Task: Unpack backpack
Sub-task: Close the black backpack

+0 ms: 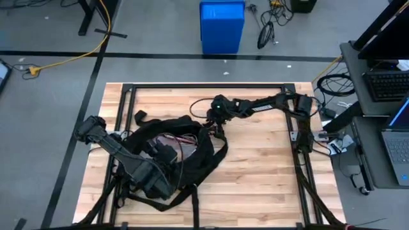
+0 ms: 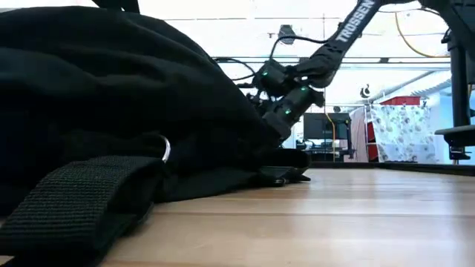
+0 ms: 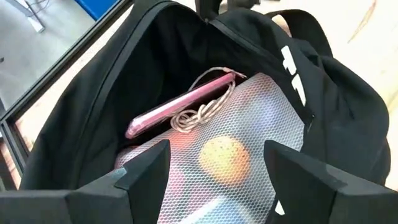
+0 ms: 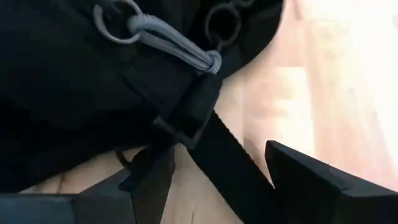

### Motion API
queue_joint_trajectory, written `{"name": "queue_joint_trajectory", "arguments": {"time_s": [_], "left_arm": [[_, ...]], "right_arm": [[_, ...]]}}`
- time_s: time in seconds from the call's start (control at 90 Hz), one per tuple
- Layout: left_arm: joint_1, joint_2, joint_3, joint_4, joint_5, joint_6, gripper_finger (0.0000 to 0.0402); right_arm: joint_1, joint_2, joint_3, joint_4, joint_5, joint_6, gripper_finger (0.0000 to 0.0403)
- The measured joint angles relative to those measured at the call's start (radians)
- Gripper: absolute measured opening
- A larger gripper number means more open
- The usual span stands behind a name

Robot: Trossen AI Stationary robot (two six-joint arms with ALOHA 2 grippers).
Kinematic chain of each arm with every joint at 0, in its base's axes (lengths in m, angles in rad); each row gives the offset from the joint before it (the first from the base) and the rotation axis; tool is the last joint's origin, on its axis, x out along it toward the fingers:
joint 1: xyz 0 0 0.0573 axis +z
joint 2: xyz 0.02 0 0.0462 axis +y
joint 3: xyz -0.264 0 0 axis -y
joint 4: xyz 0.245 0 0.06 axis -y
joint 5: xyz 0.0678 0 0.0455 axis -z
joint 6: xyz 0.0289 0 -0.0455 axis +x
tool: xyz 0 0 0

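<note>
Surface: pale wood-plank table (image 1: 255, 172) inside a black frame, grey floor around, blue bin (image 1: 222, 25) beyond the far edge, desk with a laptop (image 1: 396, 150) off to the right.
Backpack (image 1: 172, 160): slumped on the table's left-centre, mouth gaping upward, straps trailing toward the near edge; fills the left of the low view, one broad webbing strap (image 2: 74, 208) lying flat in front.
Left gripper (image 3: 214, 180): poised just above the open mouth, aimed down into the bag, jaws spread wide and holding nothing.
Right gripper (image 4: 217, 168): at the bag's far-right edge, low over the wood, jaws parted, nothing between them; webbing strap and buckle (image 4: 186, 118) just ahead, with a grey cord (image 4: 168, 40) tied through rings.
Contents: white mesh pouch (image 3: 249, 124) with a round orange thing (image 3: 224, 158) inside; pink flat case (image 3: 180, 106) tucked on edge between it and the bag's wall; thin coiled cable (image 3: 199, 112) draped over the case.
Step in hand (judged): reaching in for the first item.
Doing it well: descend straight through the mouth without snagging the rim; take the pink case across its narrow width since it stands on edge; expect the cable to drag along; use the right gripper on the strap or fabric edge to steady the soft bag while lifting.
Risk: mesh catching a fingertip, bag rising with the item.
Count: one backpack, one pouch, one pink case, one cable, one round orange thing, two grippers; anything deeper hidden.
</note>
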Motion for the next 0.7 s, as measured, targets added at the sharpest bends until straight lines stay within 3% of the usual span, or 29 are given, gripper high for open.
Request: {"name": "queue_joint_trajectory", "arguments": {"time_s": [0.278, 0.411, 0.578, 0.7], "left_arm": [[0.005, 0.000, 0.000, 0.028, -0.030, -0.003, 0.0246], [0.008, 0.001, 0.000, 0.035, -0.062, -0.003, 0.0246], [0.008, 0.001, 0.000, 0.050, -0.096, -0.004, 0.0246], [0.008, 0.001, 0.000, 0.054, -0.097, -0.009, 0.0246]], "right_arm": [[0.022, 0.036, 0.082, -0.034, 0.000, -0.013, 0.0223], [0.032, 0.036, 0.086, -0.038, -0.001, -0.037, 0.0156], [0.034, 0.035, 0.086, -0.087, 0.004, -0.068, 0.0027], [0.034, 0.018, 0.086, -0.184, 0.039, -0.078, 0.0008]]}}
